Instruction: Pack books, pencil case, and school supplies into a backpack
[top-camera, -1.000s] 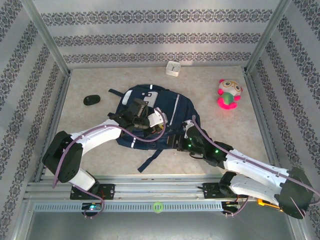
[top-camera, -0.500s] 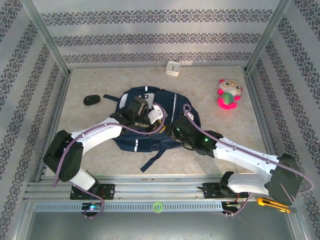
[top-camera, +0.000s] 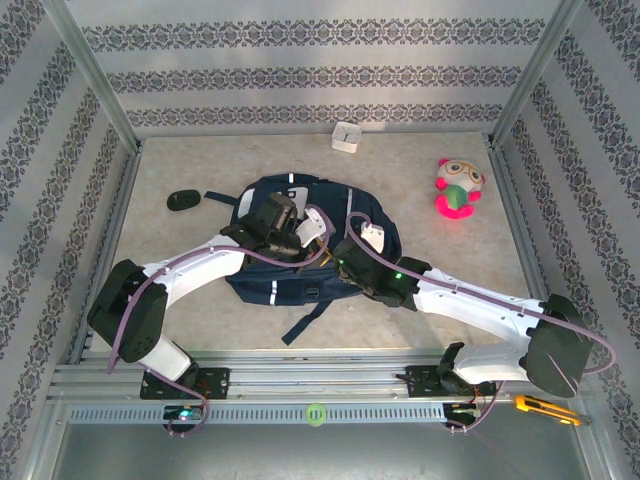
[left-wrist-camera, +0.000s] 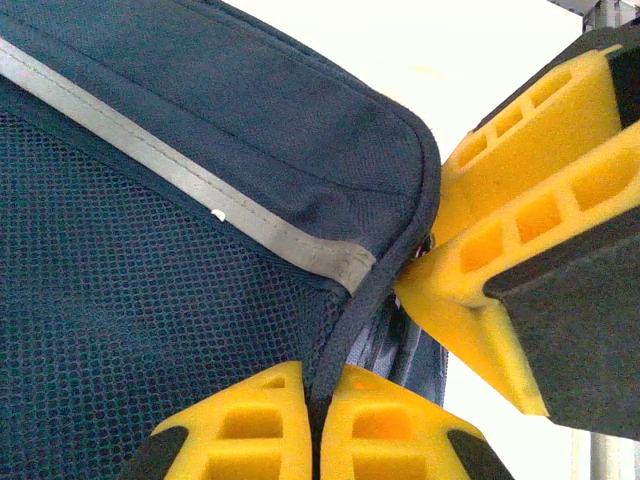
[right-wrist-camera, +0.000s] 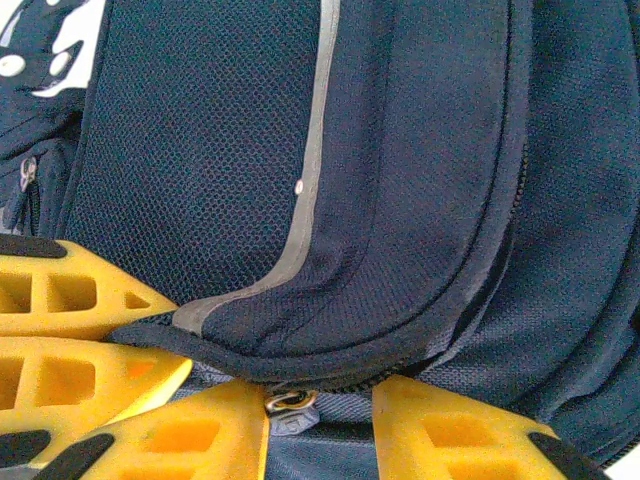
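The navy backpack (top-camera: 290, 195) lies in the middle of the table, its mesh panel and grey stripe (left-wrist-camera: 200, 190) close to both wrist cameras. My left gripper (left-wrist-camera: 318, 400) is shut on the backpack's dark piped edge (left-wrist-camera: 345, 320), near the bag's right side (top-camera: 318, 250). My right gripper (right-wrist-camera: 320, 440) stands open right beside it (top-camera: 345, 258), with a metal zipper pull (right-wrist-camera: 290, 405) between its fingers, against the left one. The small white square clock (top-camera: 346, 136) sits at the back wall. The books are out of view.
A pink-and-green plush toy (top-camera: 458, 188) sits at the back right. A black oval object (top-camera: 183, 200) lies left of the backpack. A dark strap (top-camera: 305, 315) trails toward the near rail. Patterned walls close in three sides.
My right arm has swung left and forward to the backpack's edge beside the left gripper, and its jaws have narrowed. The backpack shifted slightly. My left gripper kept its hold.
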